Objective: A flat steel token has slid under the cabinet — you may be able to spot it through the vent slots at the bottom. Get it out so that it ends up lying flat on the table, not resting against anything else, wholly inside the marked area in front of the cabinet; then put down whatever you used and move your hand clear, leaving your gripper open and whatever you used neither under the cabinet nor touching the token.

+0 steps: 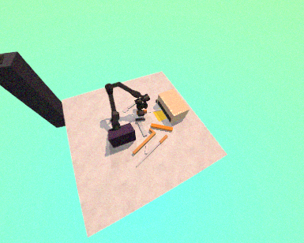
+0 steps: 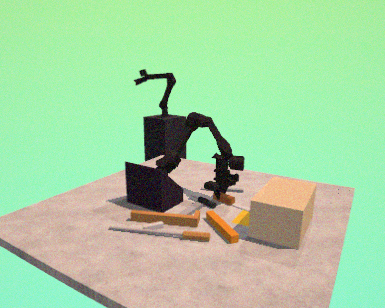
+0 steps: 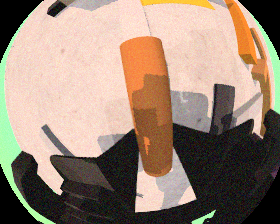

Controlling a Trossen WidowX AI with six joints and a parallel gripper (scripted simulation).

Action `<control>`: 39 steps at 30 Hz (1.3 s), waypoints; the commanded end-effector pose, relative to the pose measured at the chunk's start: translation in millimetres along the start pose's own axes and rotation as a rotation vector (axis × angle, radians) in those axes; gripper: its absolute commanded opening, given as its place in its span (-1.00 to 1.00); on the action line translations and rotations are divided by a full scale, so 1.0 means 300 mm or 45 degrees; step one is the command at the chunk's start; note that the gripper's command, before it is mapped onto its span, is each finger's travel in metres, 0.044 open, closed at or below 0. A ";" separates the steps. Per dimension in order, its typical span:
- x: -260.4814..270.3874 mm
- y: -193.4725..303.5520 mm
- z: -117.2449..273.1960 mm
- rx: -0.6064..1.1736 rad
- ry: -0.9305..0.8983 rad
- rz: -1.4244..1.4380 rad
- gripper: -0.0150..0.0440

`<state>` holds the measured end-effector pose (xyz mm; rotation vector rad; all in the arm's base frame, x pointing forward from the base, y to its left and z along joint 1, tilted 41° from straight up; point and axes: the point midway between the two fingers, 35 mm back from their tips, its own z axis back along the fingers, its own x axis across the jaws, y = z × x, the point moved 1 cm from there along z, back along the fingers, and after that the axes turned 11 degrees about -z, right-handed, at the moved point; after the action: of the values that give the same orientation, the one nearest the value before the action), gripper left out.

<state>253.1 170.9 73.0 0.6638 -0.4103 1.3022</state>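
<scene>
My gripper (image 1: 141, 114) (image 2: 219, 194) (image 3: 152, 129) is shut on the orange handle (image 1: 144, 111) (image 2: 227, 199) (image 3: 147, 65) of a thin-rod tool, low over the table. Its thin rod (image 3: 148, 24) extends from the handle toward the yellow marked area (image 1: 159, 115) (image 2: 241, 218) (image 3: 183, 3). The tan cabinet (image 1: 174, 103) (image 2: 276, 220) stands just behind that area, with a dark opening along its lower front in the top view. The steel token cannot be made out in any view. The rod's far end is too fine to tell.
An orange bar (image 1: 161, 127) (image 2: 222, 227) lies beside the marked area. An L-shaped orange piece (image 1: 144, 143) (image 2: 162, 218) and another orange-handled rod (image 1: 163, 139) (image 2: 196, 236) lie farther off. A dark-handled tool (image 1: 140, 119) (image 2: 207, 202) (image 3: 223, 107) lies close beside my gripper.
</scene>
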 end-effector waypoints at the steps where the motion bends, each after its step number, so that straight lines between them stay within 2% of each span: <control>1: 0.005 -0.023 0.001 -0.002 -0.002 0.002 -0.49; 39: 0.040 -0.164 0.003 -0.004 -0.003 0.005 -0.49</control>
<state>298.3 173.1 70.6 0.6622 -0.4123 1.3032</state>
